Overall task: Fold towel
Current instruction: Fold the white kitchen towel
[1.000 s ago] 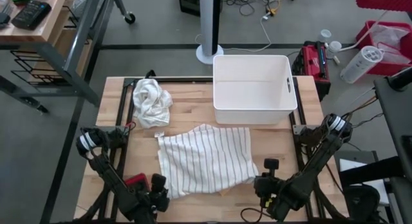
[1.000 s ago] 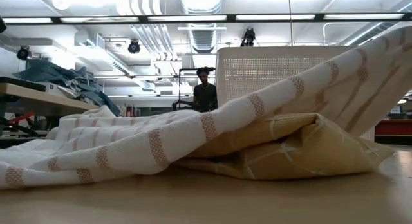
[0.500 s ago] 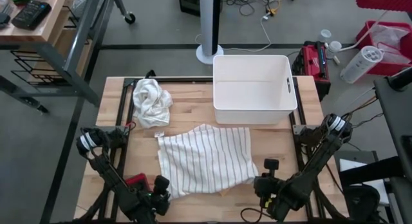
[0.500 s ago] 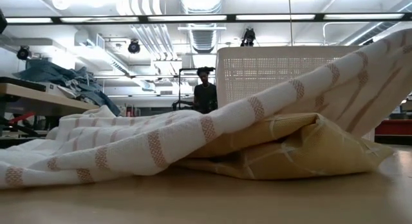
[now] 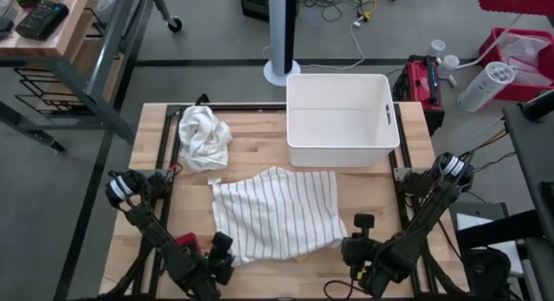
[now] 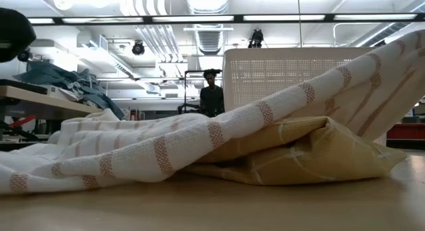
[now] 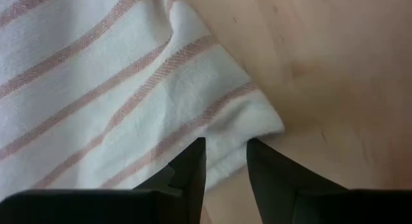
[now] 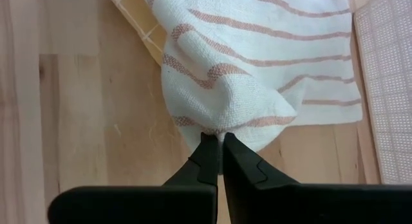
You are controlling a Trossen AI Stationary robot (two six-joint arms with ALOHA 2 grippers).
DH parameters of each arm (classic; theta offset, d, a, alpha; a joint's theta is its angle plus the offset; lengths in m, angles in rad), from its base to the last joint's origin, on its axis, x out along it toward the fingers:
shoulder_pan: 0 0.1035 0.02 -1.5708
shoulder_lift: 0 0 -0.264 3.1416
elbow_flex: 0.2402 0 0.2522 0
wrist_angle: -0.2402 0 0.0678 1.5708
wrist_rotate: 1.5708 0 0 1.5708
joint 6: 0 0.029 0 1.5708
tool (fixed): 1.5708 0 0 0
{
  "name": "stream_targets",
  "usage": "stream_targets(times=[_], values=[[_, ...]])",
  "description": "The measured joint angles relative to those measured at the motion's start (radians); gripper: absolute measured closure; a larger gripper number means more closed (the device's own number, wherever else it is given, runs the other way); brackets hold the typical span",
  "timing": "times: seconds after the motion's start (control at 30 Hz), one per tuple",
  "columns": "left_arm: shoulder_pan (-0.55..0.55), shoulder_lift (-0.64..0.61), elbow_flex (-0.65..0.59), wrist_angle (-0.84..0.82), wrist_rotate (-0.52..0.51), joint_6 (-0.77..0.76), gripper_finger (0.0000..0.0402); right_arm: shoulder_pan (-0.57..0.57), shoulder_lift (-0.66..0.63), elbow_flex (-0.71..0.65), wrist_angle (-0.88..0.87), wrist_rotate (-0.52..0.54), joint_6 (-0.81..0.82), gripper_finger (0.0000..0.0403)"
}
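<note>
1. Compared with a second ago, the left gripper [image 5: 222,246] sits a little farther right along the table's near edge, now at the near-left corner of the striped towel [image 5: 275,213]; the towel's outline is much the same.
2. Seen from the left wrist, its two fingers [image 7: 190,166] stand apart with the towel's hem corner [image 7: 257,118] lying between and just ahead of them; whether cloth is pinched I cannot tell.
3. At the towel's near-right corner, the right gripper [image 5: 357,239] has its fingers [image 8: 209,161] pressed together on a bunched fold of the striped cloth, lifting it off the wood.
4. From table height the raised right side of the towel [image 6: 345,85] slopes up, and a yellow checked cloth [image 6: 299,154] shows beneath it.
5. Across the middle of the wooden table [image 5: 255,156] the towel lies spread, its far edge near but apart from the white bin [image 5: 342,119].
6. At the far left, a crumpled white cloth [image 5: 203,138] lies apart from the towel's far-left corner.
7. Bare wood runs between towel and bin, and along the near edge between the two grippers.
</note>
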Motion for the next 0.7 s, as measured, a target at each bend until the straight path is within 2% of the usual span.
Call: stream_targets(times=[0.33, 0.43, 0.53, 0.63, 0.7], values=[[0.011, 0.0, -0.02, 0.051, 0.05, 0.034, 0.0298, 0.0, 0.0, 0.0, -0.001, 0.0, -0.006, 0.0403], [0.015, -0.001, -0.027, 0.067, 0.08, 0.031, 0.0329, -0.005, -0.001, 0.0, -0.001, 0.001, -0.002, 0.0403], [0.02, -0.002, -0.028, 0.076, 0.107, -0.006, 0.0384, -0.005, -0.001, 0.0, -0.003, 0.001, -0.002, 0.0403], [0.022, -0.002, -0.013, 0.059, 0.09, -0.068, 0.0397, -0.005, -0.001, 0.0, -0.004, 0.001, -0.002, 0.0403], [0.022, -0.008, 0.004, 0.057, 0.043, -0.082, 0.04, -0.005, -0.004, 0.0, -0.008, 0.001, -0.001, 0.0403]])
